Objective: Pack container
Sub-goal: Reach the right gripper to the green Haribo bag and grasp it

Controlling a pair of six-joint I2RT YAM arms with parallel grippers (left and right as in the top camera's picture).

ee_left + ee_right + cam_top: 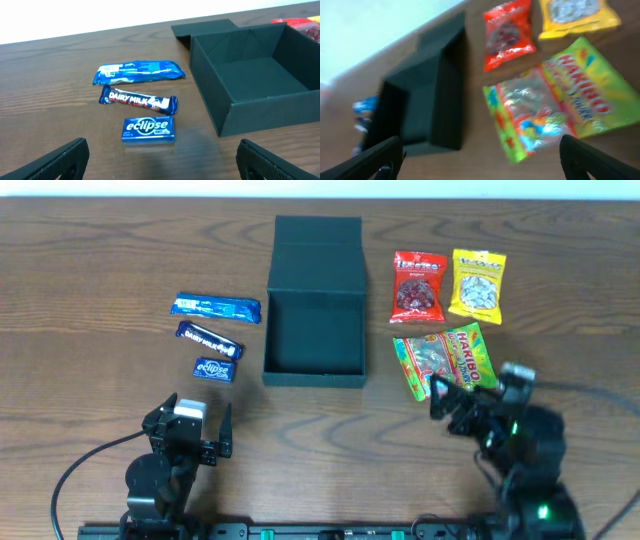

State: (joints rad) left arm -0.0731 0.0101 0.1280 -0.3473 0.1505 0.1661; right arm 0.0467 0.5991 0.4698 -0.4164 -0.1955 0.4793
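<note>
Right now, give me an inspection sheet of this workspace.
Surface: wood-grain table, no spills seen.
Job's things: container open, empty, lid flap back; blue wrapper, Dairy Milk bar, Eclipse pack to its left; red bag, yellow bag, Haribo bag to its right.
Clutter: nothing seen.
Grippers: left gripper and right gripper, jaws open, holding nothing.
Cables: black cable by left arm, second cable by right arm.
Surroundings: pale wall beyond the table.

Dark teal container point(315, 300); blue Eclipse pack point(148, 130); green-yellow Haribo bag point(447, 360).
</note>
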